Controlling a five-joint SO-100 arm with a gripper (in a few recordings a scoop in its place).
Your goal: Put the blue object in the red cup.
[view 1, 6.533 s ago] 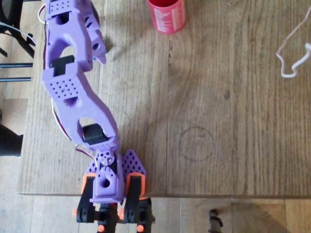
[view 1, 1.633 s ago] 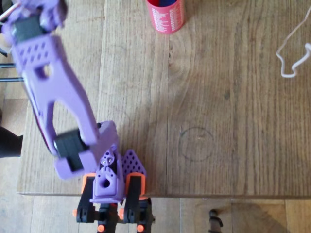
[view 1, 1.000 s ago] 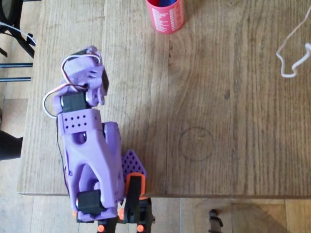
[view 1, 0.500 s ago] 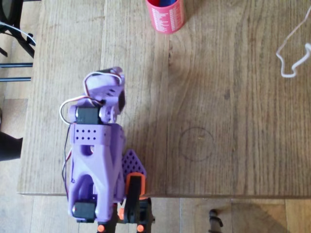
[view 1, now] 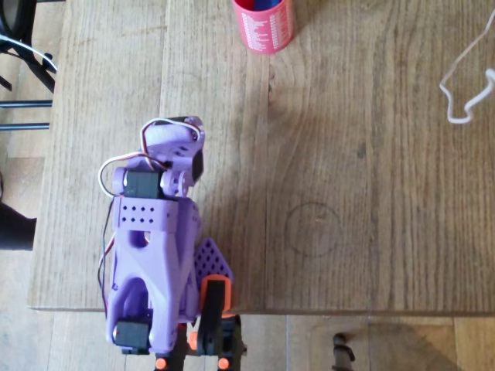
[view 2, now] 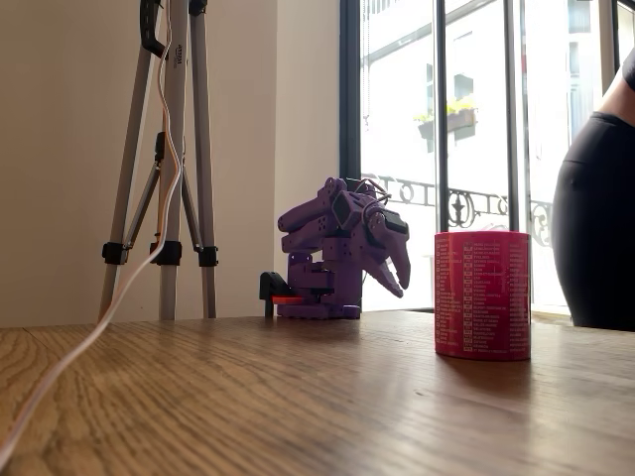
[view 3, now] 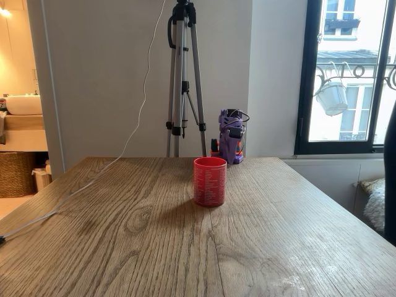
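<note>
The red cup (view 1: 264, 29) stands at the far edge of the table in the overhead view, and the blue object (view 1: 261, 5) lies inside it, a strip of blue showing within the rim. In the fixed view the cup (view 2: 482, 295) (view 3: 210, 181) hides the brick. The purple arm is folded back over its base. Its gripper (view 1: 184, 151) (view 2: 399, 278) points down at the table, far from the cup, with its jaws together and nothing between them. The arm (view 3: 230, 137) shows small behind the cup.
A white cable (view 1: 464, 85) lies at the table's right side in the overhead view and trails across the wood (view 2: 89, 337). A tripod (view 2: 169, 149) (view 3: 184, 80) stands behind the table. A person (view 2: 595, 198) is at the right edge. A faint drawn circle (view 1: 312, 229) marks the tabletop.
The arm, stretched out at the far left 6.5 s ago, has folded back over its base and settled. Blue now shows inside the cup. Over the last half second it barely moved.
</note>
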